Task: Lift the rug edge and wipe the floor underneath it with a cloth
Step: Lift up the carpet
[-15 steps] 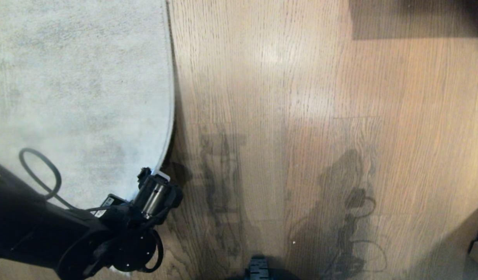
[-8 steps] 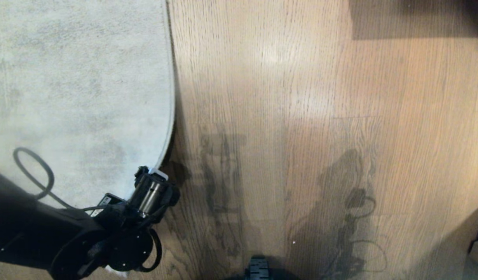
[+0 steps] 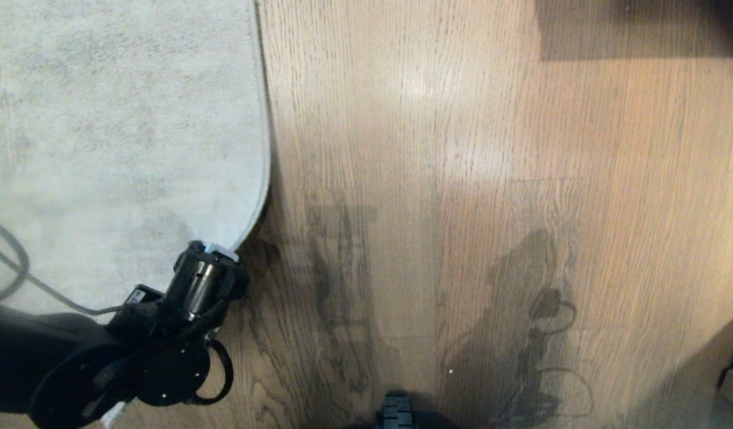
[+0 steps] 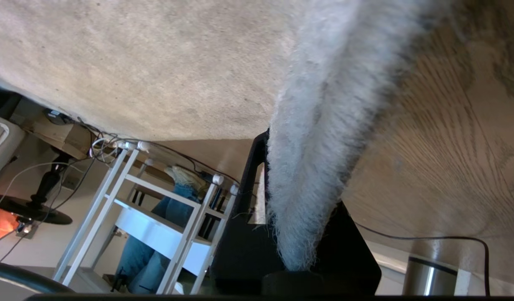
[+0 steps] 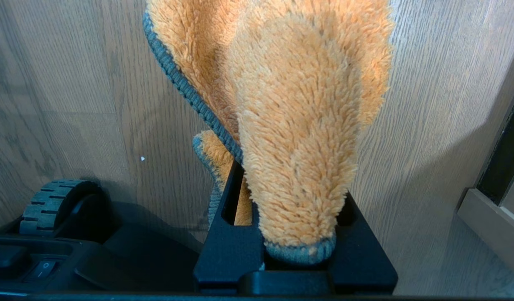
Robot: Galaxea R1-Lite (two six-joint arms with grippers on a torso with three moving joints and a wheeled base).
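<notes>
Head view: the left gripper (image 3: 222, 253) sits at the rounded corner of the rug edge (image 3: 260, 196), which appears slightly raised off the floor (image 3: 462, 179). No cloth or right arm shows here.

Left wrist view: the fingers are clamped on the rug edge (image 4: 311, 167), its pile pinched between them, with bare planks beside it.

Right wrist view: the right gripper (image 5: 296, 238) is closed on the cloth (image 5: 298, 125), which hangs above the floor near the robot's base (image 5: 52, 234).

Judgement: grasp and cloth pickup done; fuller lift and all wiping remain.
</notes>
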